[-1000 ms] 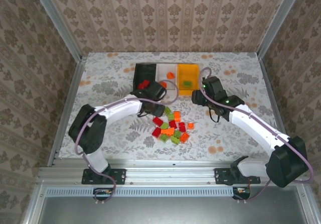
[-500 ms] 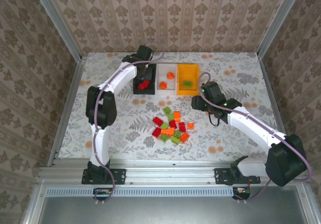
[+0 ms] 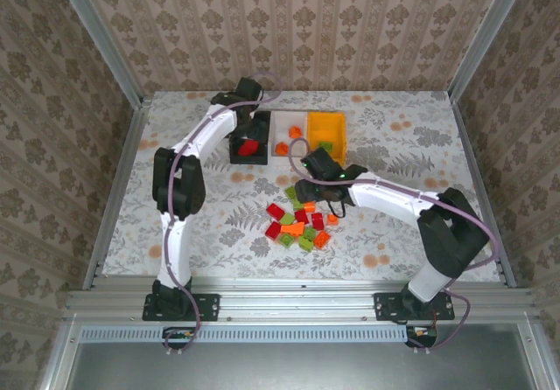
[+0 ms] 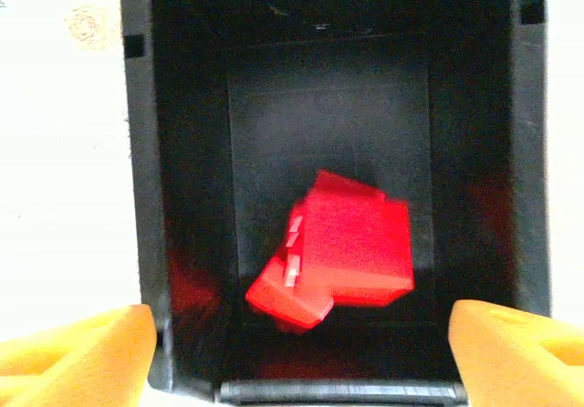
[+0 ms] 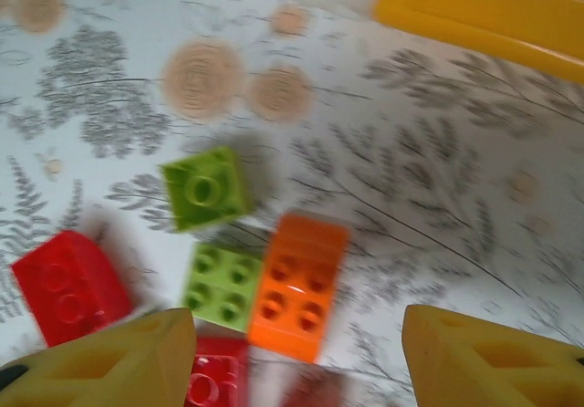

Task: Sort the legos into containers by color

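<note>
The left gripper is spread empty above the black bin holding red bricks; the right gripper, likewise spread empty, above an orange brick near that bin. Judged light, rigid, slick: flat sides are pinched.

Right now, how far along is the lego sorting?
Done: red plastic bricks lie in the black square plastic bin, orange ones in the white bin. In hand: nothing; the left gripper hangs open over the black bin, the right gripper open over the loose pile of bricks. Left: that whole mixed-colour pile.
</note>
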Robot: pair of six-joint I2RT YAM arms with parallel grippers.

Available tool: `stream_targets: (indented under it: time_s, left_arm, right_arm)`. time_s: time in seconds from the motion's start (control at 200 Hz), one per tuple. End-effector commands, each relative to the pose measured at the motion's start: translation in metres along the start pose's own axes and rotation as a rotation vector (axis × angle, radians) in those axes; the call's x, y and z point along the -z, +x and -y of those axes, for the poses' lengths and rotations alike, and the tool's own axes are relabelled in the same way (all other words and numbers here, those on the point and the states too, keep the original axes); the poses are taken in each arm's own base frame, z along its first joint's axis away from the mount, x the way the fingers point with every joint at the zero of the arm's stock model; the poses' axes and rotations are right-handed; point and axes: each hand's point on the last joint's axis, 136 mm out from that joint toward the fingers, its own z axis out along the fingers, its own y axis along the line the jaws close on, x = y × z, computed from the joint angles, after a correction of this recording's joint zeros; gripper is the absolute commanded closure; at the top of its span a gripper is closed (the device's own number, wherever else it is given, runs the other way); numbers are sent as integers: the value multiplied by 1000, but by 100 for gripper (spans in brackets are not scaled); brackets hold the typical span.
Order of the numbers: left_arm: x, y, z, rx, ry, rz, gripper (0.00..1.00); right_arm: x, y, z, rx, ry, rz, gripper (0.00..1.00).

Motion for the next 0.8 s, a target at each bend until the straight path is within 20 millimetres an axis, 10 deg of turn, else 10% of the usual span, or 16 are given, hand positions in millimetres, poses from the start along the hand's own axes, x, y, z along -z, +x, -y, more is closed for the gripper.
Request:
stream_targets:
  time_s: [0.0, 0.24, 0.55, 0.795]
  left_arm:
    - [63, -10, -1, 32, 69, 105, 13]
    - [103, 51, -15, 162, 166, 182, 3]
    - [87, 166, -20, 301, 274, 101, 0]
    - [94, 183, -30, 290, 248, 105, 0]
  right_arm:
    - [-10, -20, -15, 82, 2, 28, 36]
    - [-53, -21, -25, 134, 31, -44, 36]
    - [-84, -17, -25, 157, 70, -98, 51]
    - [-89, -12, -25, 150, 73, -118, 62]
